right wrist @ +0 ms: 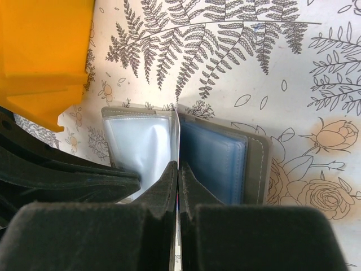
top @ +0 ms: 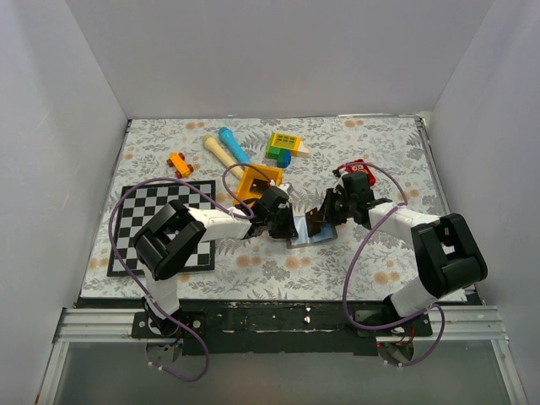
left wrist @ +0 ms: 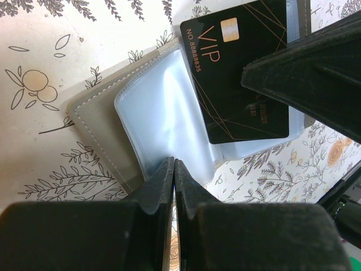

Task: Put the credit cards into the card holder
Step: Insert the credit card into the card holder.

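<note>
Card holder [top: 314, 235] is laid open at the middle of the surface [top: 380, 169], at 5 o'clock from the orange tray [top: 253, 179]. Its clear sleeve [left wrist: 158, 113] is pinched by the closed left claw [left wrist: 174, 172]; a black credit card [left wrist: 242, 73] is clamped in the right claw [right wrist: 178, 175]. Should the sleeve slip free, the pocket would likely be missed by the card.

The flat grey folding wallet [left wrist: 93, 121] had pale bluish pockets. The thin black card [left wrist: 237, 84] bore gold lettering; the white tablecloth [left wrist: 34, 34] carried grey ferns and peach flowers.
</note>
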Motion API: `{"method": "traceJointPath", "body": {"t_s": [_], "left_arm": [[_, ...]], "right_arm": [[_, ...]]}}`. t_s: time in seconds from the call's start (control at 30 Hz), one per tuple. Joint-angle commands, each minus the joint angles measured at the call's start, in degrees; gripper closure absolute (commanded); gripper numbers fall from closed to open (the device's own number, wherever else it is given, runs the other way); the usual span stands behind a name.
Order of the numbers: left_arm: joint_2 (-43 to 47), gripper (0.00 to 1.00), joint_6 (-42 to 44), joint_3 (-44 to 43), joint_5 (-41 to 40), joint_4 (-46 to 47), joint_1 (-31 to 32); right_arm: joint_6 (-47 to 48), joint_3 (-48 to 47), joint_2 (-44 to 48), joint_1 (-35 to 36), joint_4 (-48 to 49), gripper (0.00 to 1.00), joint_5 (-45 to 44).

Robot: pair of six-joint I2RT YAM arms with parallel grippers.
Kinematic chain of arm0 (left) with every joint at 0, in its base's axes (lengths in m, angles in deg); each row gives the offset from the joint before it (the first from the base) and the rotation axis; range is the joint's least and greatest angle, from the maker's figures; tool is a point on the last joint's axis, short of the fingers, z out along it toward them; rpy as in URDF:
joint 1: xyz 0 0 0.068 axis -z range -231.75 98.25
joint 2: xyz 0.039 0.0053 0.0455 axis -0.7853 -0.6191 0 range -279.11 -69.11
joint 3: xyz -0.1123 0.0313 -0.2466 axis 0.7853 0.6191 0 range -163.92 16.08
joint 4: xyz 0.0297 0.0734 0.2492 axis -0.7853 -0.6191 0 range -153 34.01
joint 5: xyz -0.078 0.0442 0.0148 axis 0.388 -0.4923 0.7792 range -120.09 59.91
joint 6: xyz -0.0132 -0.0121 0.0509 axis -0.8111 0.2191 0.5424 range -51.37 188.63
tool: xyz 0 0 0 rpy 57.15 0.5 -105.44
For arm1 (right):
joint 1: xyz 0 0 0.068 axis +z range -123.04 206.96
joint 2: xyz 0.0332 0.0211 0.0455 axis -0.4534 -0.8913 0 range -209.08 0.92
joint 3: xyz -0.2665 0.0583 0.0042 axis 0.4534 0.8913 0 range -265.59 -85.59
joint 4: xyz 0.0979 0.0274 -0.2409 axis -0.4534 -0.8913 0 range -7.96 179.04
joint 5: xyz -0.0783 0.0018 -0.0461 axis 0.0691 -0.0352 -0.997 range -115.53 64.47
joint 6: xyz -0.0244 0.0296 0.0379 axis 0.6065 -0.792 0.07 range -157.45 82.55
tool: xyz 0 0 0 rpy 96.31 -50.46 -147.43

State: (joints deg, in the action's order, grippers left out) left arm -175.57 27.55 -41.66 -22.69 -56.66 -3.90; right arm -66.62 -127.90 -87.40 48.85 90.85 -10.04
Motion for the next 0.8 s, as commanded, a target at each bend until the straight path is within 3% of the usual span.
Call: {"method": "traceJointPath", "body": {"t_s": [0.0,0.33,0.77], "left_arm": [[0.72,1.00,1.44,1.22,-2.48,-4.61,0.22],[1.60,1.00,2.14,1.14,-4.49,-6.01,0.31],[1.86,1.00,3.02,0.34,-6.26,-7.24,0.22]], "right_arm": [[1.39,-0.94,1.04,-0.18,-1.45,0.99,-5.11],[2.19,1.34,2.09,-0.18,-0.23,0.99,-3.72],[-3.61,5.74,5.08,-0.18,2.50,0.99,0.25]]}}
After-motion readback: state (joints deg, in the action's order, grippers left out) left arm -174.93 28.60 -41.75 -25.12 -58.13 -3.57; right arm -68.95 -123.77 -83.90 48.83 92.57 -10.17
